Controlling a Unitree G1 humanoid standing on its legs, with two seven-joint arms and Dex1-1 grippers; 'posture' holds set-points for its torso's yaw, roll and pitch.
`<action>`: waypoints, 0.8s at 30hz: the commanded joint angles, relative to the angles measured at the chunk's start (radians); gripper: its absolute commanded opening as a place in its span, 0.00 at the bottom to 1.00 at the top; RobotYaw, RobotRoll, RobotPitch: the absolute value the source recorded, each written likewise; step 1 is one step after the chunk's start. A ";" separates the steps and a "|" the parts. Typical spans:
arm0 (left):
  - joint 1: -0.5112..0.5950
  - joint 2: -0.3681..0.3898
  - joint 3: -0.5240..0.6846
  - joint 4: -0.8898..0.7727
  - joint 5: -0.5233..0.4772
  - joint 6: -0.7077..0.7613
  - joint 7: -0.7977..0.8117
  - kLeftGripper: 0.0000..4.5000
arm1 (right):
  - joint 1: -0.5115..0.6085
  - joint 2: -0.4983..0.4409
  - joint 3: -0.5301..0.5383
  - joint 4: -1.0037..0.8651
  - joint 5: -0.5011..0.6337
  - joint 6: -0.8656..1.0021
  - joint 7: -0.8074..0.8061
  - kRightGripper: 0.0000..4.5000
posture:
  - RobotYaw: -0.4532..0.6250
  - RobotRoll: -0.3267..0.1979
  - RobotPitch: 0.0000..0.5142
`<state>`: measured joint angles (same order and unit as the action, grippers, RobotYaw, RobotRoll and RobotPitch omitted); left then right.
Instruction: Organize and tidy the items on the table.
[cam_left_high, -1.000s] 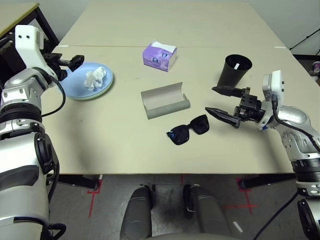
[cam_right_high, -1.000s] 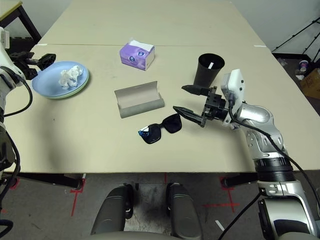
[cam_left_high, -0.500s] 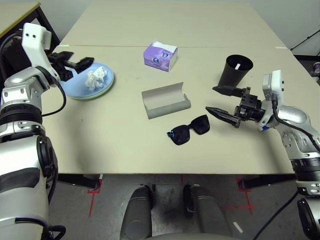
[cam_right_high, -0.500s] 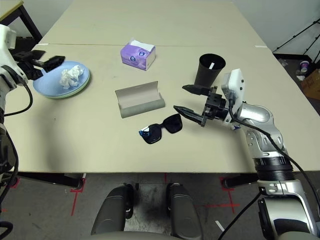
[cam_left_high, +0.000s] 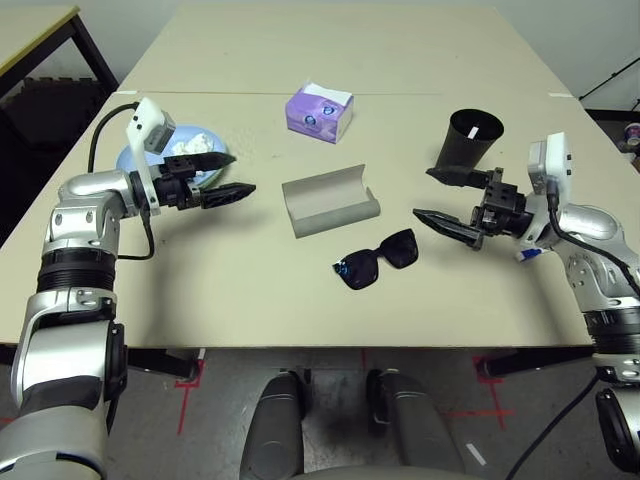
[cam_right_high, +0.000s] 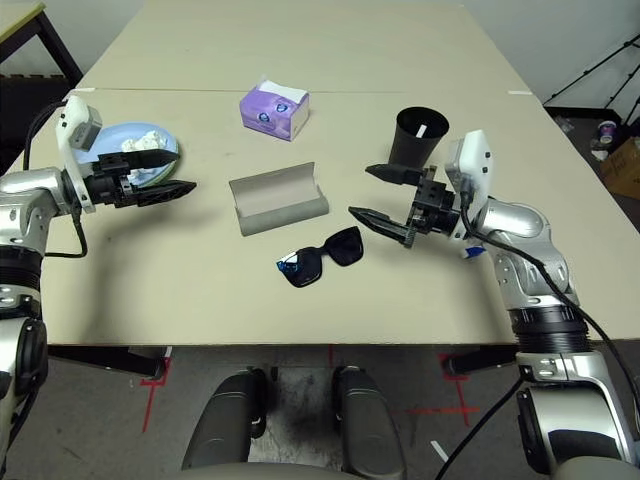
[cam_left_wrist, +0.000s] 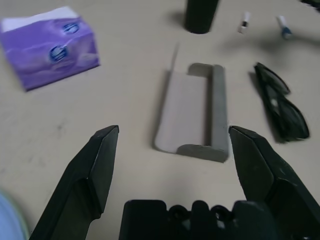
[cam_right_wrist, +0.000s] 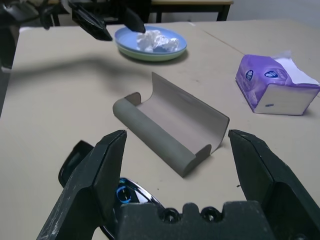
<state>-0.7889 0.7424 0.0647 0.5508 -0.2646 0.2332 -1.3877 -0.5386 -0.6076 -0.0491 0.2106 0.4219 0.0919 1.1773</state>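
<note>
Stacked light blue and pale green plates (cam_left_high: 133, 160) sit at the table's left, with crumpled white tissue (cam_left_high: 196, 143) on top. An open grey glasses case (cam_left_high: 330, 203) lies mid-table, and black sunglasses (cam_left_high: 378, 259) lie just in front of it. My left gripper (cam_left_high: 243, 171) is open and empty, hovering at the plates' right rim and pointing at the case (cam_left_wrist: 192, 117). To the right of the sunglasses, my right gripper (cam_left_high: 421, 194) is also open and empty, facing the case (cam_right_wrist: 167, 127). Two thin white pens (cam_left_wrist: 244, 22) lie under my right arm, near the black cup.
A purple tissue box (cam_left_high: 320, 111) stands behind the case. A black cup (cam_left_high: 468, 140) stands just behind my right gripper. The beige table (cam_left_high: 220, 290) has wide bare room along its front and far back.
My left arm has swung from the plates' far left side over them to their right rim, toward the case. The right gripper has barely moved.
</note>
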 joint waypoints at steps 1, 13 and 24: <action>0.069 0.015 -0.025 -0.091 -0.003 -0.017 -0.026 1.00 | -0.056 -0.043 0.046 0.055 -0.062 -0.023 0.058 1.00 | 0.41 0.62 0.29; 0.187 0.007 -0.032 -0.218 -0.010 -0.109 0.008 1.00 | -0.135 -0.099 0.150 -0.018 -0.133 0.087 0.142 1.00 | 0.41 0.62 0.30; 0.287 0.043 0.049 -0.392 -0.157 -0.046 -0.003 1.00 | -0.189 -0.125 0.254 -0.092 -0.220 0.179 0.179 1.00 | 0.43 0.62 0.33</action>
<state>-0.5298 0.7706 0.1113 0.1952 -0.4064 0.1844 -1.3791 -0.7077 -0.7230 0.1691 0.1381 0.2356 0.2715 1.3487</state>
